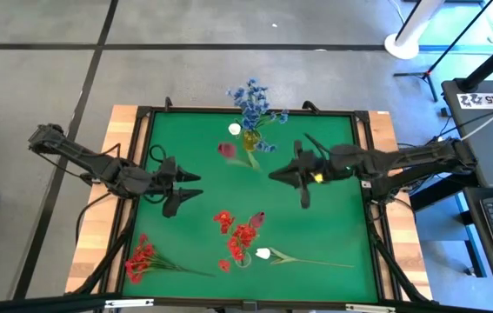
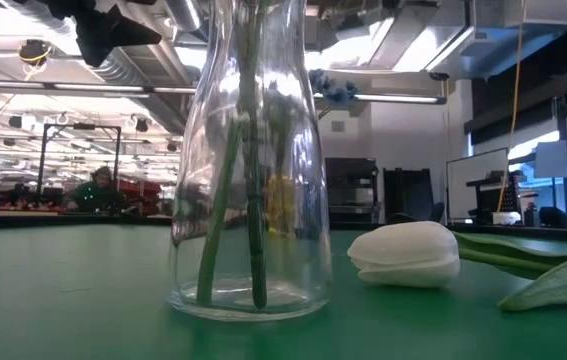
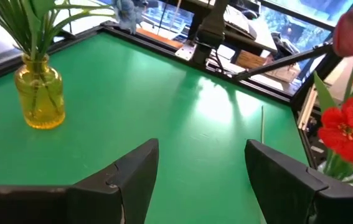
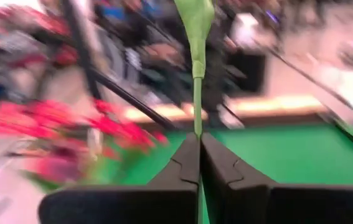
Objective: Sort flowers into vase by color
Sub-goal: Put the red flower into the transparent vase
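Right claw [image 4: 200, 163] pinches a thin green flower stalk [image 4: 197, 106].

Bright even overhead light, soft shadows — right wrist view motion-blurred, ceiling glare

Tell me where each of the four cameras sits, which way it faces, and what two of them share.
High view: overhead, straight down on the green table; both arms show.
Low view: at tabletop height, facing the clear glass vase and a white tulip bud.
Left wrist view: behind the open left claw, facing the yellow glass vase.
Right wrist view: behind the right claw, shut on a thin green stalk.
Shared: the yellow glass vase also shows in the high view.
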Action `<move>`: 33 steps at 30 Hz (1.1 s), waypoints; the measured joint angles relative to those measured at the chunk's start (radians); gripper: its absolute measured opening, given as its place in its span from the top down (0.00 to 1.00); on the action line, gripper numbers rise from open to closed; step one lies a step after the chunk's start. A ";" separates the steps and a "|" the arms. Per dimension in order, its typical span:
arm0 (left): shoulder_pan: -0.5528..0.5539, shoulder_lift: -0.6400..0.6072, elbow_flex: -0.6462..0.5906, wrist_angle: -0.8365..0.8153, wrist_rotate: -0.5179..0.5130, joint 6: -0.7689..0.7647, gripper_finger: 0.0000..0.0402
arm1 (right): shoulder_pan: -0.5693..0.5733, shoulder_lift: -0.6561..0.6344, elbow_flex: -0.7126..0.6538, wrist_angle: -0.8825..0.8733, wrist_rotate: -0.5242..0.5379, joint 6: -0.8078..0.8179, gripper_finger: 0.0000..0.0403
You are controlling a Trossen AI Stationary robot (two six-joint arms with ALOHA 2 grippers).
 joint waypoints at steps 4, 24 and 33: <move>0.000 0.002 0.000 0.005 -0.013 0.002 0.42 | 0.097 0.000 -0.066 0.223 -0.012 -0.052 1.00; 0.000 0.007 -0.054 0.003 -0.110 0.000 0.42 | 0.366 0.395 -0.249 1.374 -0.084 -0.215 1.00; 0.000 0.007 -0.056 0.005 -0.118 -0.001 0.42 | 0.365 0.579 -0.106 1.426 -0.090 -0.207 1.00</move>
